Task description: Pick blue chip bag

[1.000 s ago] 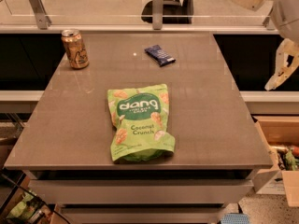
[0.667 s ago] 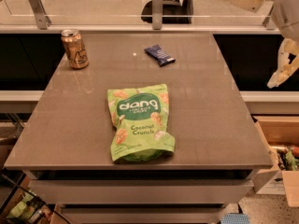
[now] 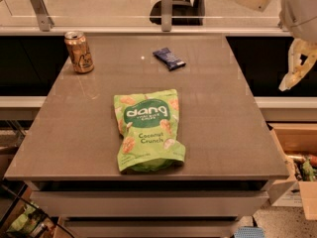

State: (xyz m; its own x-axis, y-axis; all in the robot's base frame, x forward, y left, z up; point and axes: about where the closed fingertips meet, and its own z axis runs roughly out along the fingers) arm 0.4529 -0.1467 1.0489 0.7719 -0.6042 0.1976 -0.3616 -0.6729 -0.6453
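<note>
The blue chip bag point(image 3: 169, 58) lies flat near the far edge of the grey table point(image 3: 223, 113), a little right of the middle and turned at a slant to that edge. Nothing touches or covers it, so it looks free to be taken from above. The gripper point(image 3: 296, 68) hangs in the air beyond the table's right edge, toward the far right corner. It is well apart from the bag and higher than the surface, and it is open. From that position the reach looks not yet begun; the arm would have to travel left over the far right corner to get above the packet. A large green Dang Coconut Crunch bag point(image 3: 148, 130) lies flat near the front edge, about midway along it, clear of that path. A gold drink can point(image 3: 79, 52) stands upright by the far left corner, also out of the way. On the floor past the right edge sits an open cardboard box point(image 3: 292, 138) with some coloured items inside, too small to identify.
</note>
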